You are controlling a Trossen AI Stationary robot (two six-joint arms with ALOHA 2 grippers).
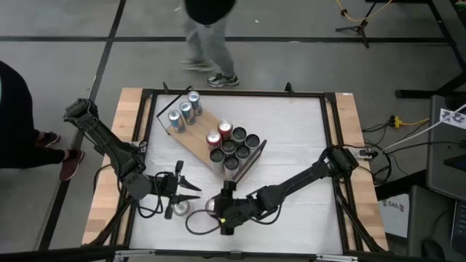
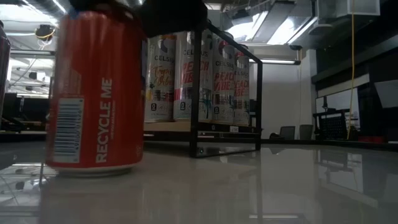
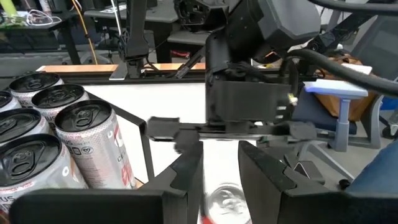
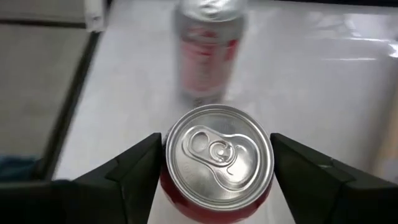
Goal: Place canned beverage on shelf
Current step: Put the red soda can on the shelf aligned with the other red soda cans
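A red can with a silver top [image 4: 217, 158] hangs upright just above the white table [image 1: 306, 145], and my right gripper [image 4: 217, 155] is shut on it near the front edge [image 1: 220, 211]. In the low view this can [image 2: 93, 93] hangs a little above the table. A second can [image 1: 177, 209] stands to its left, seen blurred beyond it [image 4: 208, 50]. My left gripper [image 1: 195, 187] hovers open just above and beside that second can, pointing right, with nothing between its fingers [image 3: 221, 168]. The shelf [image 1: 202, 127], a light-wood board on a black wire frame, carries several cans. My right gripper pinches the red can between its two fingers, one finger on each side of the upper wall just under the rim [image 4: 163, 155]. The fingers come slanting down from the table's right. The can stays upright with its base off the table [image 2: 93, 169].
Silver cans [image 1: 183, 113] line the shelf's far left, and red and dark cans [image 1: 233, 142] crowd its right end. One person walks beyond the far edge [image 1: 207, 36], and another stands at the left [image 1: 14, 109]. Bare tabletop lies to the right of the shelf.
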